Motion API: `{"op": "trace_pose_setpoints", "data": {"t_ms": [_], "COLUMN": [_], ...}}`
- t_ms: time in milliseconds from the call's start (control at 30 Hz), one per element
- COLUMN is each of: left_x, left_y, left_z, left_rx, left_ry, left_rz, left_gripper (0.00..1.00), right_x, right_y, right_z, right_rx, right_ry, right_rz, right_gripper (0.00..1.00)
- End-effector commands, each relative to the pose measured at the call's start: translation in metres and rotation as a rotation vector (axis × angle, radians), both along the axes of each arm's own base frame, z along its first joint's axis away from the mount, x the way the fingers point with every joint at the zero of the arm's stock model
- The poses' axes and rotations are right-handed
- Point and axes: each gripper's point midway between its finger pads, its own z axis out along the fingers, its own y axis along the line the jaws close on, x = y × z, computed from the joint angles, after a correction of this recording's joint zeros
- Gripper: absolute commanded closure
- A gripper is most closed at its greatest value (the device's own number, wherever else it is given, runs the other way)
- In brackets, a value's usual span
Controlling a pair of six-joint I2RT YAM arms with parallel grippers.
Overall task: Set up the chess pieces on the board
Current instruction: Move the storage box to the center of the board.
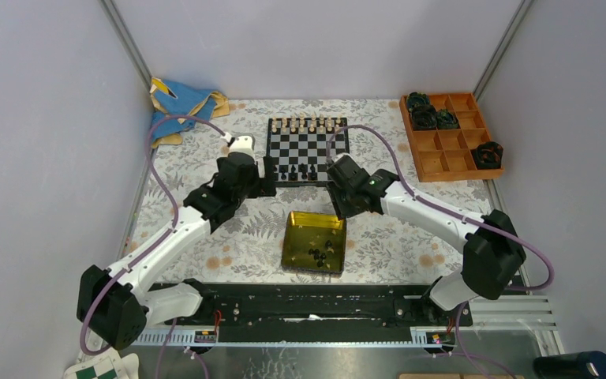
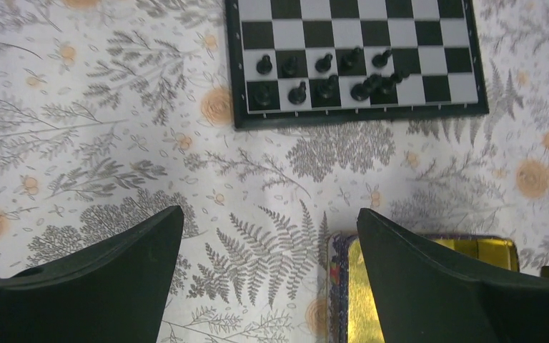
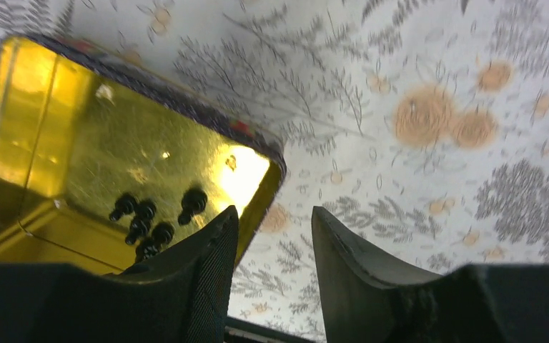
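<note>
Beyond the yellow tin [image 1: 304,229], on the side where the board [image 1: 316,151] lies, nobody is carrying anything. The left gripper [image 2: 269,214] hovers off the tin's far left corner, jaws spread wide over bare cloth. The right gripper [image 3: 273,212] hangs just past the tin's far right corner, fingers apart, only cloth showing between them.

The board sits straight back from the tin. Cream pieces [image 1: 308,124] fill the rows farthest from the tin. Black pieces [image 1: 296,171] stand in part of the two rows nearest it, a few bunched so tightly that upright or leaning cannot be told. More black pieces lie loose in the tin's near right part, most on their sides and close together.

So the job looks mostly done, and the step in hand reads as a fetch. The right gripper would need to swing back over the tin, drop inside its wall and pinch one tiny figure without dragging its neighbours.

Pale walls [image 1: 308,47] close in on three sides, and a floral cloth [image 1: 229,237] covers the table under the tin. Right of the tin and farther back sits a wooden tray [image 1: 451,162] holding dark lumps [image 1: 422,110]. Left of it and farther back lies a crumpled blue rag [image 1: 177,103].
</note>
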Motion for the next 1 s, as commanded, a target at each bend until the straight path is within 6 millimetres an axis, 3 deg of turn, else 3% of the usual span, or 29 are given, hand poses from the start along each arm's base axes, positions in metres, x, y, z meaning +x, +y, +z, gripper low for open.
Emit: {"op": "trace_pose_setpoints", "data": {"t_ms": [0,367,967], "left_x": [-0.013,-0.025,-0.025], "left_y": [-0.013,-0.021,-0.021], "left_z": [-0.024,-0.050,-0.052], "left_rx": [0.006,-0.003,0.007], "left_ry": [0.074,0.144,0.134], "left_rz": [-0.106,-0.149,-0.164], "left_gripper": [0.01,0.01,0.01], "right_x": [-0.023,-0.041,-0.031], "right_y": [-0.012,-0.004,0.005], "right_z": [0.006,-0.020,-0.061], "right_rx": [0.059,0.085,0.037], "right_ry": [0.050,0.147,0.180], "right_rz": [-0.107,-0.122,-0.137], "right_gripper": [0.51,0.54,0.69]}}
